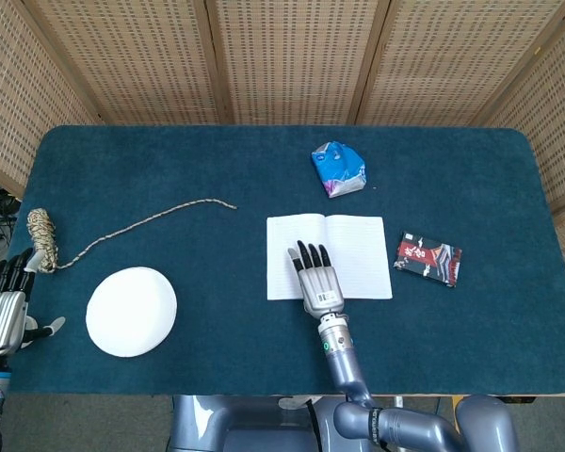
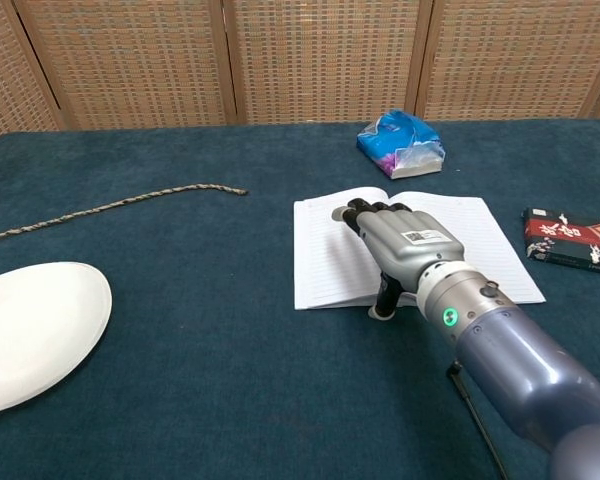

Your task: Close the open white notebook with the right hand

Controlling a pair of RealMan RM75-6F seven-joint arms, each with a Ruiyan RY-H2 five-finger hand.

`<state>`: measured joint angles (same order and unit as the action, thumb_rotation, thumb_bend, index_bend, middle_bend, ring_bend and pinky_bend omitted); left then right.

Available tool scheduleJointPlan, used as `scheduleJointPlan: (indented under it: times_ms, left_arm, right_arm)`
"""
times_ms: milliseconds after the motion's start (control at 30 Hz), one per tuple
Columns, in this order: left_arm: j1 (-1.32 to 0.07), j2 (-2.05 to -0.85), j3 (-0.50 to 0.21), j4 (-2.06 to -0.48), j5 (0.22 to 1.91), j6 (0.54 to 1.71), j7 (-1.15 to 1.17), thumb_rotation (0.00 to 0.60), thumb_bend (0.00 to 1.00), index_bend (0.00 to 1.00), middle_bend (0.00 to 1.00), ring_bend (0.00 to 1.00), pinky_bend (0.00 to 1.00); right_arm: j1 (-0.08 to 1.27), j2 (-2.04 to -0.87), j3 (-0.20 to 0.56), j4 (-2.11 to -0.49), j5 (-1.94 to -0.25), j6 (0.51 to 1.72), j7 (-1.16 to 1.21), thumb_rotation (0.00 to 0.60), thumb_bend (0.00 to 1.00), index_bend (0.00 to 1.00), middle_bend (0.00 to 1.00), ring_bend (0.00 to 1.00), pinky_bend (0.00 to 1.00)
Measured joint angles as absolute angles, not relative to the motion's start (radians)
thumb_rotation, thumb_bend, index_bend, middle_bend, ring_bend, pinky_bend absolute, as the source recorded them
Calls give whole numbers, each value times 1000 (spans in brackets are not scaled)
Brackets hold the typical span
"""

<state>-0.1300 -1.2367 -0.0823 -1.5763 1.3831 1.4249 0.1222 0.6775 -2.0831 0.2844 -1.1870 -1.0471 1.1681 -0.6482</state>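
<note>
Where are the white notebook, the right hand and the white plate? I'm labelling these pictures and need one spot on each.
white notebook (image 1: 358, 240): head view, on the bare right page.
right hand (image 2: 400, 240): chest view, on the back of the hand.
white plate (image 1: 132, 311): head view, on the plate's middle.

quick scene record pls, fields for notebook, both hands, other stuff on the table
notebook: white notebook lies open and flat, lined pages up
right hand: right hand over the left page, fingers extended, holding nothing
left hand: left hand off the table's left edge, fingers apart, holding nothing
left of notebook: white plate, rope
beyond notebook: blue packet
right of notebook: dark red packet
</note>
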Motion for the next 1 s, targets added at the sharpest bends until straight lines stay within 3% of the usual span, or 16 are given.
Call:
scheduleJointPlan:
  times_ms: [133, 333, 1000]
  left_arm:
    - [-131, -1237, -79, -1579, 1389, 1425, 122, 600, 100, 0, 0, 0, 0]
    - [-131, -1235, -79, -1580, 1387, 1423, 117, 600, 100, 0, 0, 0, 0]
    - [-130, -1231, -73, -1590, 1401, 1429, 109, 600, 100, 0, 0, 0, 0]
  right_arm:
    - [681, -2094, 285, -1167, -1065, 1176, -630, 600, 358, 84, 0, 0, 0]
    - [681, -2108, 287, -1134, -1082, 1182, -601, 600, 509, 110, 0, 0, 0]
    - [644, -2110, 284, -1133, -1118, 1220, -554, 600, 776, 127, 0, 0, 0]
